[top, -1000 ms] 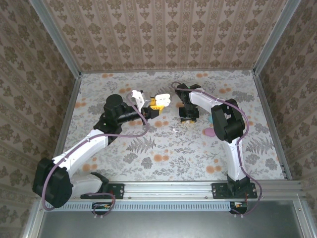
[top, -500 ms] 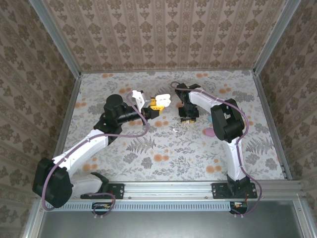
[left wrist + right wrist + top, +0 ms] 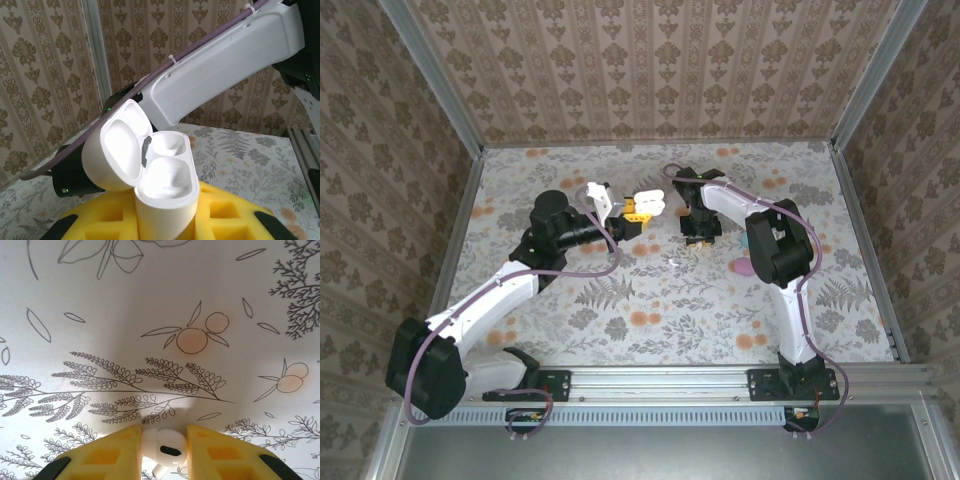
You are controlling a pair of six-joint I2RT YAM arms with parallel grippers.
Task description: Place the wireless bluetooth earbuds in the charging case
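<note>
Two arms reach toward the middle of the table, their ends close together but apart. The left gripper is raised above the flowered cloth and clenched on the white case, which sits between its yellow pads. From the left wrist the case stands nearly upright, gripped by its lower body. Its lid is swung open to the left on its hinge. Two hollow wells show in the top of the case, both bare white inside. Behind it the white link of the right arm crosses the view in front of the patterned wall.

The right gripper points down, low over the table, just to the right of the case. From its wrist, the yellow fingers have a white bud pinched between them. The bud touches both pads, with a dark oval mark facing the camera and a bit of stem below. Whether the bud rests on the cloth or hangs just off it, I cannot tell. A soft shadow lies on the fern print right ahead of the fingers.

One small white speck lies on the cloth near the right gripper, too small to make out. Something pink peeks out from behind the right arm's elbow.
</note>
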